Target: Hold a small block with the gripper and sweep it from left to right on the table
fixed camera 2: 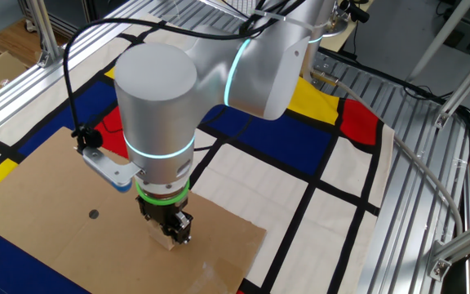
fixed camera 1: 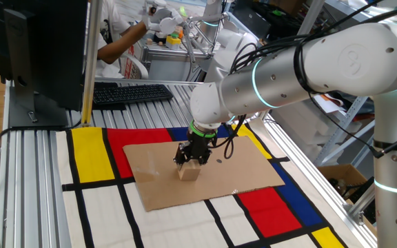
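The small block (fixed camera 1: 189, 172), a light tan wooden cube, rests on the brown cardboard sheet (fixed camera 1: 247, 172) near the middle of the table (fixed camera 1: 36, 165). My gripper (fixed camera 1: 190, 162), black with a green ring above it, reaches straight down and is shut on the block's upper part, one finger on each side. In the other fixed view the thick white arm is above the gripper (fixed camera 2: 168, 232). Only a pale sliver of the block (fixed camera 2: 165, 241) shows under the fingers there, well inside the edge of the cardboard (fixed camera 2: 47, 204).
The cardboard lies on a red, yellow, blue and white mat (fixed camera 1: 92, 155). A keyboard (fixed camera 1: 126, 93) and a dark monitor (fixed camera 1: 40, 48) stand at the back left, with a person (fixed camera 1: 126, 34) behind them. A small dark mark (fixed camera 2: 94, 215) shows on the cardboard.
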Tool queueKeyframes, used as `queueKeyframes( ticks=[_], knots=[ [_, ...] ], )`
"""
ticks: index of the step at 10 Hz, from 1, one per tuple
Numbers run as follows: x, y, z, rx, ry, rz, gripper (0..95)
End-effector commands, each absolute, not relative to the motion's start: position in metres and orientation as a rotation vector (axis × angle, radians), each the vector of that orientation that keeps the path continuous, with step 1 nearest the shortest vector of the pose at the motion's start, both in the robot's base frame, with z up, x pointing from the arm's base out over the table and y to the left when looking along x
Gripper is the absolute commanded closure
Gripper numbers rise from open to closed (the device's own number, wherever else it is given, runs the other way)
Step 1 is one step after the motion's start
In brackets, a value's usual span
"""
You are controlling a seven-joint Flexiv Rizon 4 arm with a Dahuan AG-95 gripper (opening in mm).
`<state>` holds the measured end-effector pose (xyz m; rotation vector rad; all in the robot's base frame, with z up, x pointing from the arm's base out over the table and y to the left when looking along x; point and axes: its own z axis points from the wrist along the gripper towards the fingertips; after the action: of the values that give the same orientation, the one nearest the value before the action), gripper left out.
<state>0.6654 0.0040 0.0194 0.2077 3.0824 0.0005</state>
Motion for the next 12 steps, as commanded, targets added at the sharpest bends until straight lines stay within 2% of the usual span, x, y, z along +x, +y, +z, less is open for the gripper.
queueKeyframes(
  ticks=[1, 12],
  knots=[
    [0.6628, 0.0057, 0.0197, 0.214, 3.084, 0.012, 95.0],
    [0.6610, 0.0125, 0.0192, 0.256, 3.089, -0.004, 95.0]
  ],
)
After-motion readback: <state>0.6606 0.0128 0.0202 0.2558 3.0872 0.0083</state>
